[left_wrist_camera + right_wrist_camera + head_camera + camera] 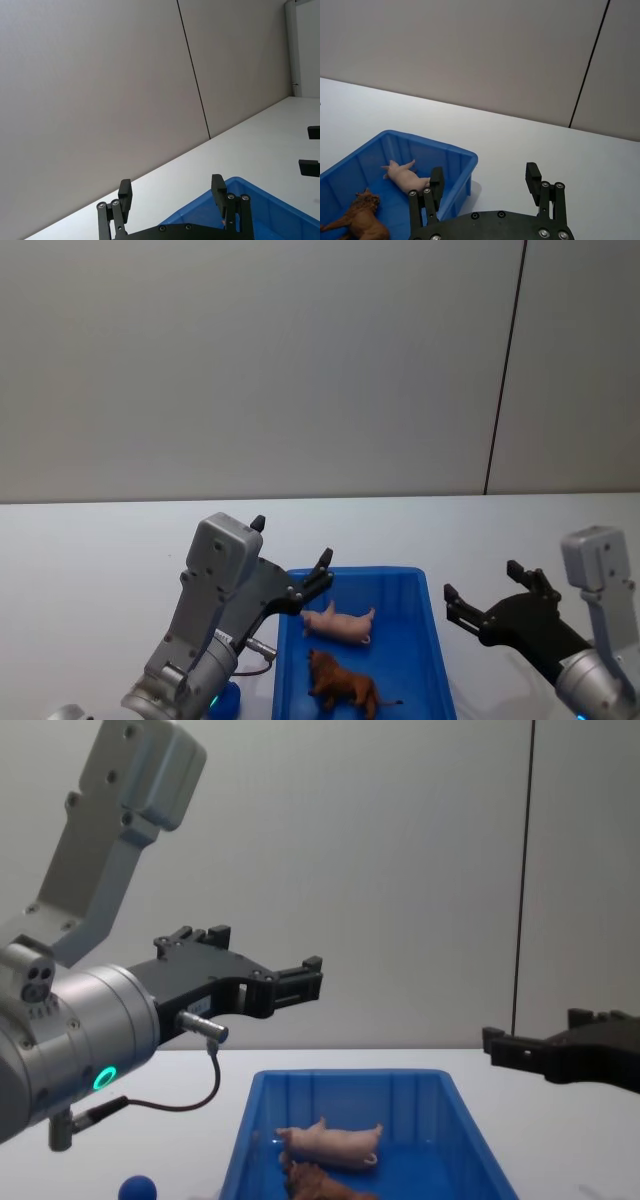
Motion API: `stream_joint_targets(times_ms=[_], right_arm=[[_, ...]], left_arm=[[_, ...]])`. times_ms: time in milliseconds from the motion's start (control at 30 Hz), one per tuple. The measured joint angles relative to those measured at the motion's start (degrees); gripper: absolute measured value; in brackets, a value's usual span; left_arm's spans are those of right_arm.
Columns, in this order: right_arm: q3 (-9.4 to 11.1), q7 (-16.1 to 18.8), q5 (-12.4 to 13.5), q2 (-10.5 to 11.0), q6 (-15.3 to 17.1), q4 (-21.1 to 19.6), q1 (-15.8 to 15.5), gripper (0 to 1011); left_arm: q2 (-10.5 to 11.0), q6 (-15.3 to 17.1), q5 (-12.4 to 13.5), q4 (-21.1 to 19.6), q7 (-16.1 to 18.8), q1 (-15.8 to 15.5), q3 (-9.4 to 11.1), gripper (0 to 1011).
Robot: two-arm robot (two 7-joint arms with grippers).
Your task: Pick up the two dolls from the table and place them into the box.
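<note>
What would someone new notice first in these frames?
The bright blue box sits front and centre on the white table, with both dolls inside it: the pink pig toward the far end and the brown furry doll nearer the robot. Flanking it, the left gripper hangs open and raised near the box's far left corner. The right gripper hangs open and empty off the box's right side.

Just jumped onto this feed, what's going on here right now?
Both toys are lying inside the blue box: the pink pig toward the far end, the brown furry toy nearer the robot. The left gripper hovers above the box's far left corner, jaws open and empty. The right gripper hangs over the table to the right of the box, jaws also open and empty. A small blue ball sits on the table left of the box. The job looks done.
</note>
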Motion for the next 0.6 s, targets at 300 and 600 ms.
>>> stream_joint_targets(times_ms=[300,600], right_arm=[[0.4,-1.7,1.0,0.7,-0.4,-1.4,-1.4,1001],[0.6,-2.5,1.4,1.0,-0.6,-2.1,-2.0,1001]], left_arm=[[0.4,1.4,-0.5,-0.5,0.0,0.3,-0.4,1001],[2.1,5.9,-2.7,-2.1,0.8,1.5,-1.5,1001]])
